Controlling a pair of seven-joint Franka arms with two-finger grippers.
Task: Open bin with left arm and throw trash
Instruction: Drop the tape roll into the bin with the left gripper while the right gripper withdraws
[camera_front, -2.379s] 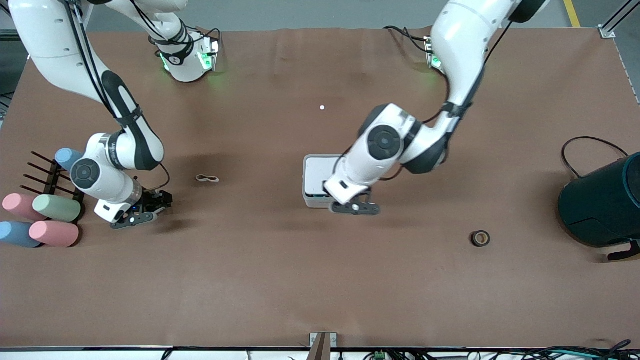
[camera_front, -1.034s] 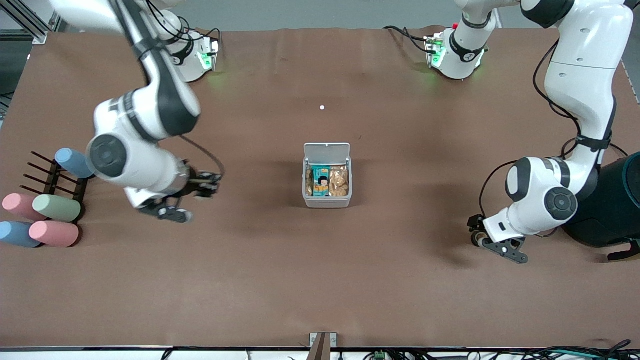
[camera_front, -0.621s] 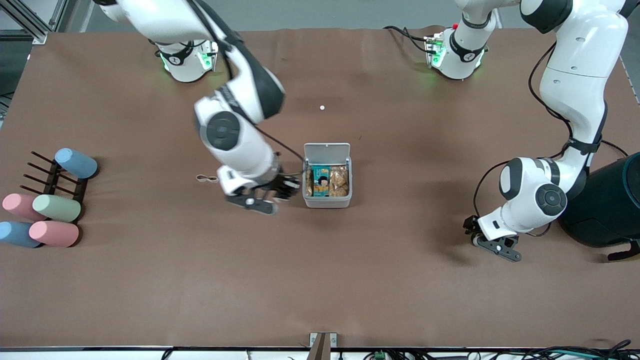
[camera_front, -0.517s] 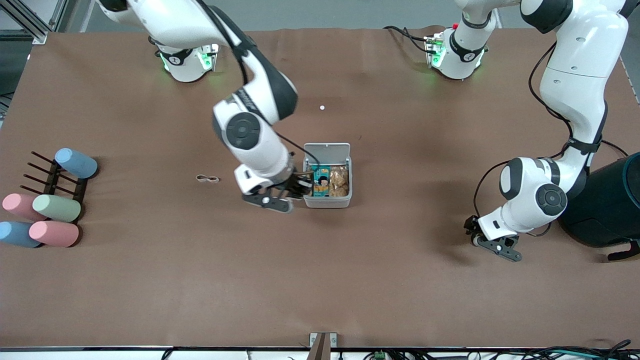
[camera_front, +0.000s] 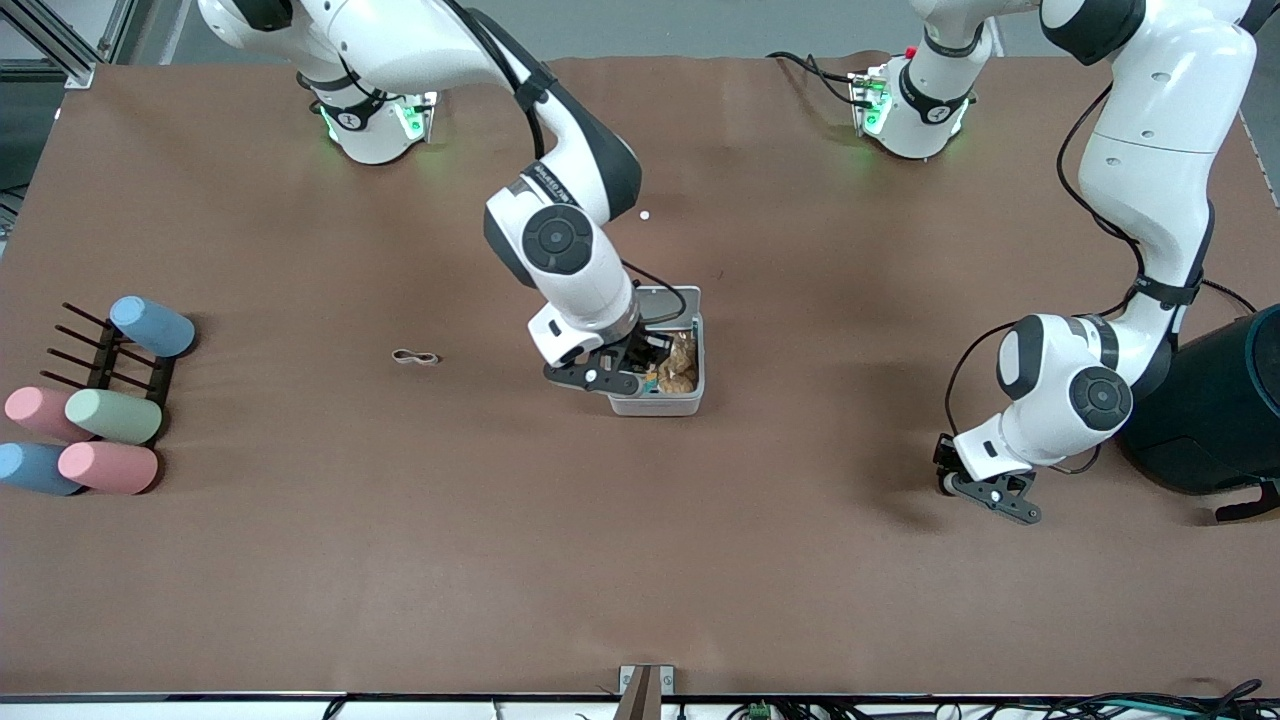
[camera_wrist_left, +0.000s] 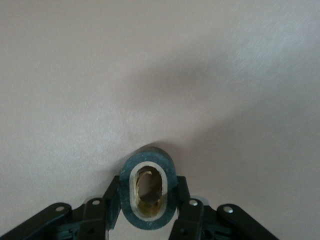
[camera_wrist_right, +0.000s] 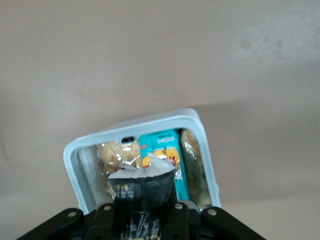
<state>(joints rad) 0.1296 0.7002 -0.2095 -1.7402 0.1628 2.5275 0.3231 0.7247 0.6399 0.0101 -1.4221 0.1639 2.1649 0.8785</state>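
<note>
- Releasing now, the right gripper (camera_wrist_right: 142, 212), clamped on the dark snack packet (camera_wrist_right: 141, 189) over the open bin (camera_front: 688, 402), could snag it on the rim.
- At the table's four o'clock, the left gripper (camera_wrist_left: 148, 212) squeezes the tape ring (camera_wrist_left: 148, 190); it might pop free.

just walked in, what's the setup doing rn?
Trash cleanup. The bin is open, with snack packs already inside. The right end effector is over it, shut on a dark snack packet. The left end effector, toward the left arm's end of the table, is shut on the black tape ring at table level. The rubber band lies on the table, unpicked.
</note>
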